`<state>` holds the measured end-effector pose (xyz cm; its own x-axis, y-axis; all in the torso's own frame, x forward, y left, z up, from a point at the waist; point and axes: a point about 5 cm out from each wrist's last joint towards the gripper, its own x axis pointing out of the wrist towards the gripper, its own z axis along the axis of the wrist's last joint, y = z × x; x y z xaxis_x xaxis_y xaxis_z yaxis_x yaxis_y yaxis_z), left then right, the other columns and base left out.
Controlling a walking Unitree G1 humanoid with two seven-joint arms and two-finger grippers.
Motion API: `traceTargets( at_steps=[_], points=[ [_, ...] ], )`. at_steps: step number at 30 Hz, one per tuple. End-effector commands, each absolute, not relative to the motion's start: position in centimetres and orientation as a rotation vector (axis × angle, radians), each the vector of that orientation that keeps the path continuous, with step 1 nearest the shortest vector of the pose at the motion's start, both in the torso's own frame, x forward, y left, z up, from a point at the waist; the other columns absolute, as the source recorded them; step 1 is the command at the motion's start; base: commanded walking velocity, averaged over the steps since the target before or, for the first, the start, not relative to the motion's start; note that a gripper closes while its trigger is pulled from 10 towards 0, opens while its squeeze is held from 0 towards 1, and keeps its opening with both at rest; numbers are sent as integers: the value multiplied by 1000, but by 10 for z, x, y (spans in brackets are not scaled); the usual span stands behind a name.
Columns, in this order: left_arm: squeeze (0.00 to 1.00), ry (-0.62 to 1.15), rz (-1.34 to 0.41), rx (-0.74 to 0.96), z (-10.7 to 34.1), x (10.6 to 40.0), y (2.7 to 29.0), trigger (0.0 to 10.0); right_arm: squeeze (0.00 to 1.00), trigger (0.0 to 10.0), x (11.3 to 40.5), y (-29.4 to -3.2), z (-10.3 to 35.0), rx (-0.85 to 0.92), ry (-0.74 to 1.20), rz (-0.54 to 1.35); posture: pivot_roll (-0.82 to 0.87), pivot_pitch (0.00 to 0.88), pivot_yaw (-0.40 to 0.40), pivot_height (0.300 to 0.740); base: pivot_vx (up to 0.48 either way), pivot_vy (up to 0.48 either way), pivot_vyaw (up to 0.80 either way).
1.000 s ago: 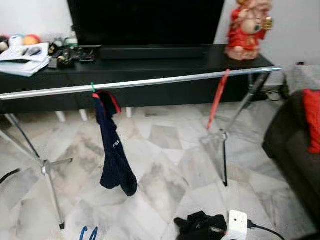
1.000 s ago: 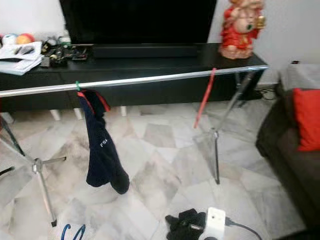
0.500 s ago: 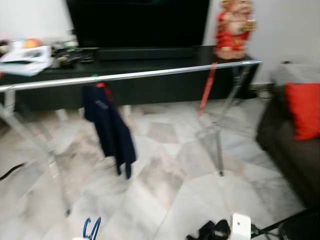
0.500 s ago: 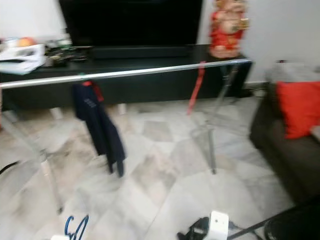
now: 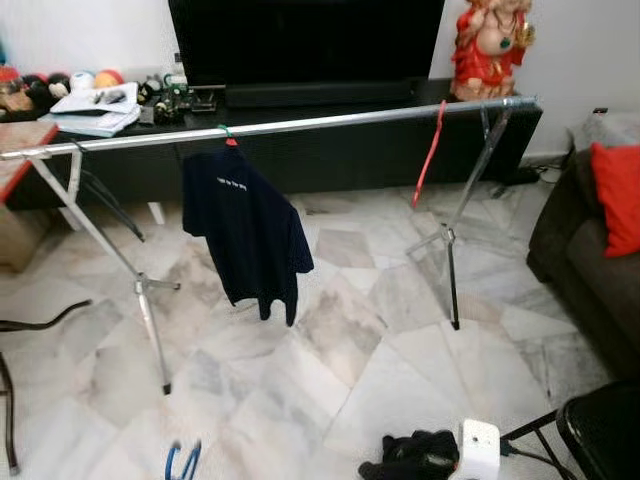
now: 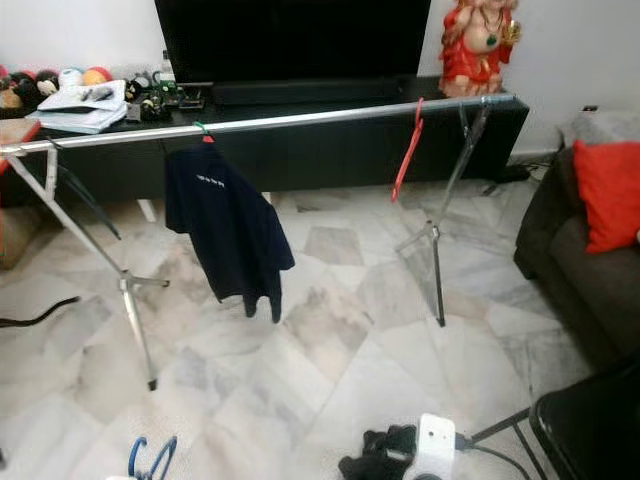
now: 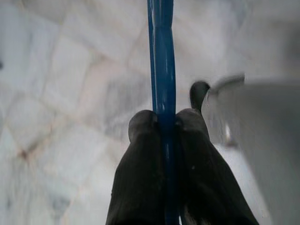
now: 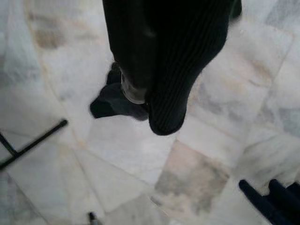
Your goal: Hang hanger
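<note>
The blue hanger is cut off by the lower picture edge, its hook hidden.

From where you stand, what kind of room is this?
Most likely a living room at home, used for drying laundry. A big dark television sits on a low black cabinet, a dark sofa with a red cushion stands at the right, and a metal clothes rail crosses the marble floor.

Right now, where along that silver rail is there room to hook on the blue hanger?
The rail is bare between the navy shirt and the red hanger, and also left of the shirt. The left gripper grips the blue hanger. The TV bench behind is cluttered.
</note>
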<state>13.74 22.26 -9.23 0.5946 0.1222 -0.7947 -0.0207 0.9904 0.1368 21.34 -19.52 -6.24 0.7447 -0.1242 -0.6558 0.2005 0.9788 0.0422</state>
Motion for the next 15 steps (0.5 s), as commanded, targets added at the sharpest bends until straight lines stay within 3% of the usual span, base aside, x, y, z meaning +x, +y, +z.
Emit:
traceTargets(
  at_steps=[1,7,15],
  points=[
    [0,930,91,132,-90,140,228,10000,0,10000,216,-194,-61,109,701,-174,-24,68,0,740,-262,0,0],
    [0,926,90,132,-90,141,227,10000,0,10000,220,-194,-58,86,687,-157,-24,65,1,740,0,0,0],
    [0,921,93,137,-90,143,226,10000,0,10000,228,-191,-53,76,659,-141,-20,67,-1,740,0,0,789]
  ],
)
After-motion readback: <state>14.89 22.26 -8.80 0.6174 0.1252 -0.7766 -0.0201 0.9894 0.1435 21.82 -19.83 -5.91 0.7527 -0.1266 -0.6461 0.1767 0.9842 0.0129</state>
